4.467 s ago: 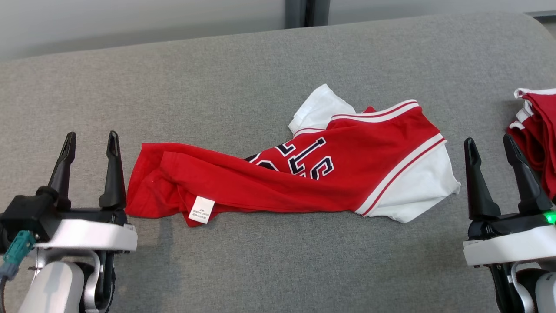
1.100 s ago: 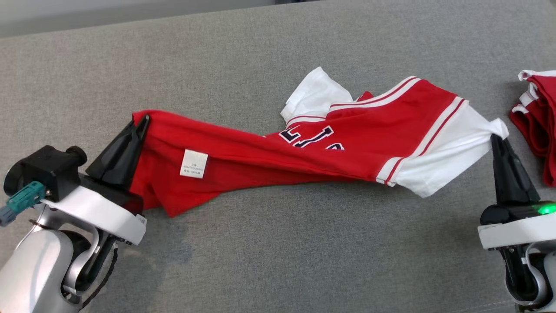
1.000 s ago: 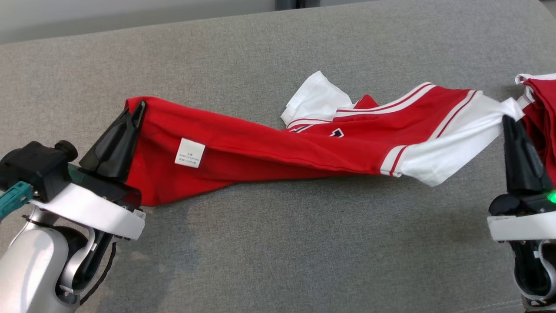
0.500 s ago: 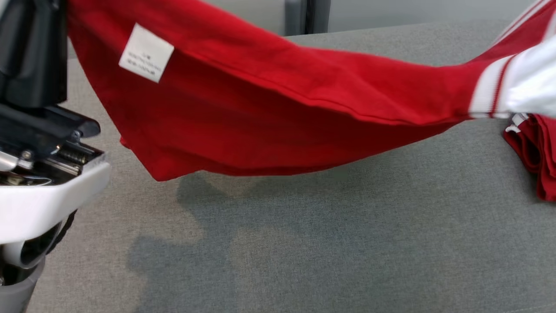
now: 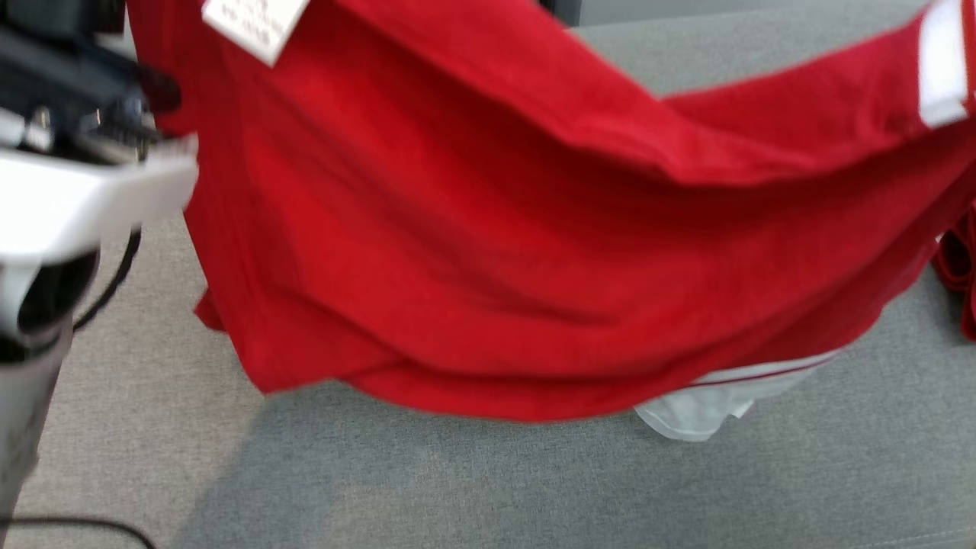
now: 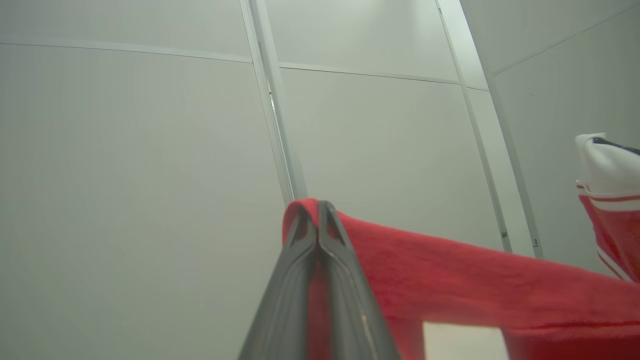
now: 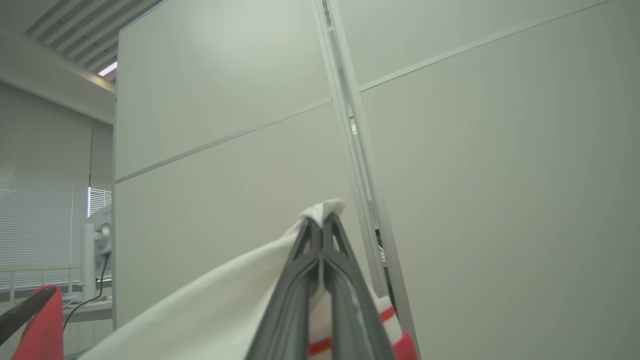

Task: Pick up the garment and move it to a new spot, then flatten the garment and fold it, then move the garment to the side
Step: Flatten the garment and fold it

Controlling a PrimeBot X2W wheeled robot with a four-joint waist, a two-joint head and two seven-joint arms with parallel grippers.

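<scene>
Above grey cushion [image 5: 534, 488], garment [image 5: 488, 229] hung lifted, stretched L to R betw. both arms, red body sagging mid-span. White sleeve [image 5: 701, 412] dangled low at right; contact w/ cushion unclear. L gripper [image 6: 316, 215] pinched tight on red hem corner. R gripper [image 7: 322, 222] pinched tight on garment's white end. White label [image 5: 255, 23] by L grip. Red clothes [image 5: 962, 282] lay at right edge.

The shirt [image 5: 488, 252] is soft, matt red cloth with white cloth trim; its label [image 5: 255, 23] at the upper left looks papery. Beneath, the grey surface [image 5: 534, 488] is coarse woven fabric. My left pincer [image 6: 314, 207] and right pincer [image 7: 321, 222] are dull dark plastic. The wall panels [image 6: 125, 175] behind are smooth and matt.
</scene>
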